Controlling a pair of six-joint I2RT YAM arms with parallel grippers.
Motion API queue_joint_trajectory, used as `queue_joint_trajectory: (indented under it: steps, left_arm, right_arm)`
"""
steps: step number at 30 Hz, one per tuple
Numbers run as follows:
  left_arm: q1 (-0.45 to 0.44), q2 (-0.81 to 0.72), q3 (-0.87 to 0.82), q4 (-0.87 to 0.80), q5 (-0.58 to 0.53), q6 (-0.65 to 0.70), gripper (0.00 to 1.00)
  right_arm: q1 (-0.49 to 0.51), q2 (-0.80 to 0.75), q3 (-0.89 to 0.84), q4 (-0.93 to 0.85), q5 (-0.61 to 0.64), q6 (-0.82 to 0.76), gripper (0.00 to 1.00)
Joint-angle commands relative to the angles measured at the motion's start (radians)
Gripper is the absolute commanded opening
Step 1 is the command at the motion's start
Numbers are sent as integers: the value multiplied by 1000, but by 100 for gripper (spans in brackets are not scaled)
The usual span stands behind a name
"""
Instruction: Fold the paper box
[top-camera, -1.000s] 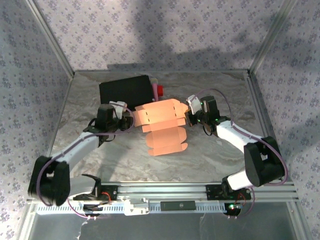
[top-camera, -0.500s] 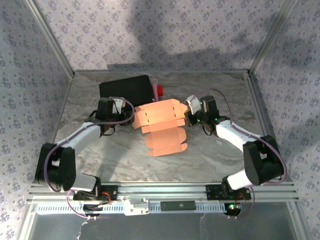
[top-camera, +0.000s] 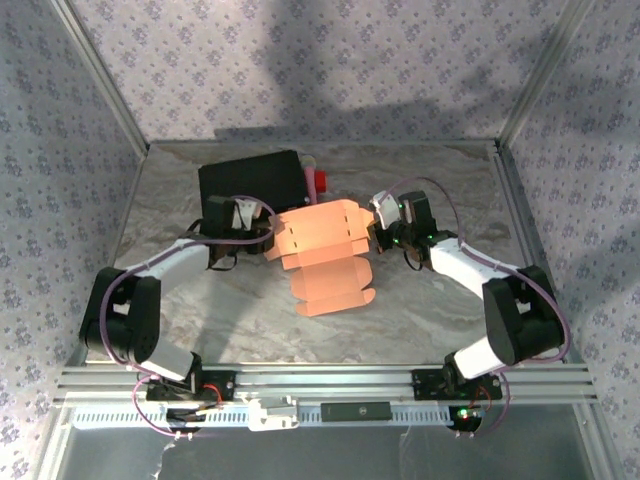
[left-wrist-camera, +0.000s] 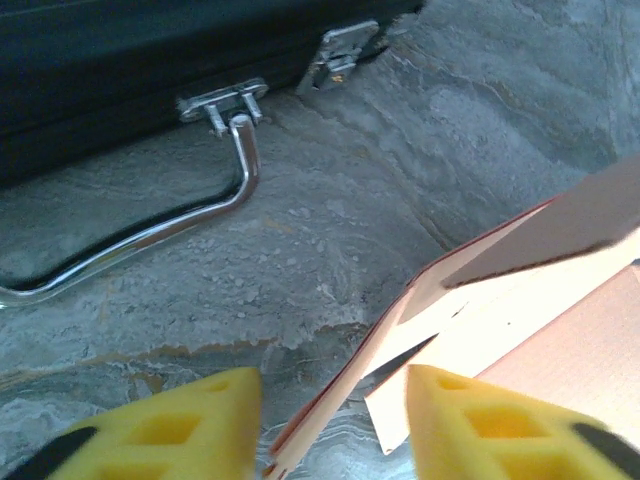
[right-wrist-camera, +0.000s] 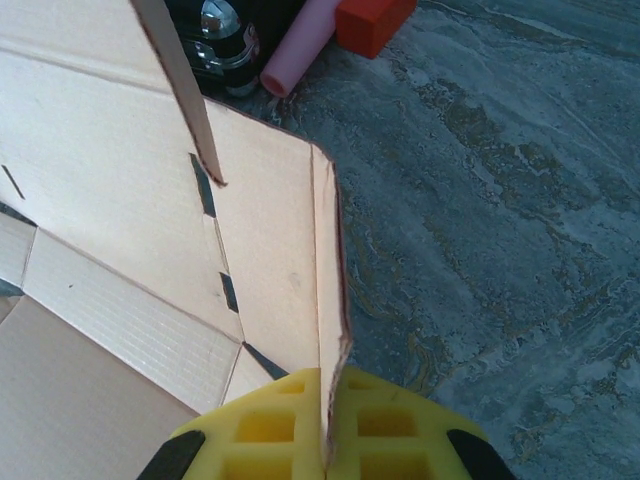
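Lying half-folded, the orange-tan paper box (top-camera: 322, 238) gapes open.

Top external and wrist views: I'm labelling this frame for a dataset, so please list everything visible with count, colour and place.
paper box: one, light orange-tan, partly folded, table centre.
black case: one, black with chrome handle, far left, behind the paper box.
red block: one, red, at the black case's right end.
pink tube: one, pink, beside the red block.
table: one, grey marbled, under everything.
left gripper: one, yellow pads, open around the paper box's left edge.
right gripper: one, yellow pads, shut on the paper box's right edge.
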Motion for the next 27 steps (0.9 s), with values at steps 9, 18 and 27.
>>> queue_joint_trajectory:
  steps: [9, 18, 27]
  left_arm:
    - [-93, -39, 11, -5, -175, 10, 0]
    - [-162, -127, -28, -6, -297, 28, 0]
    - [-211, -156, -88, 56, -367, 84, 0]
  right_arm:
    - [-3, -3, 47, -33, 3, 40, 3]
    - [3, -252, 39, -225, 302, 445, 62]
    - [190, -490, 32, -362, 450, 1302, 64]
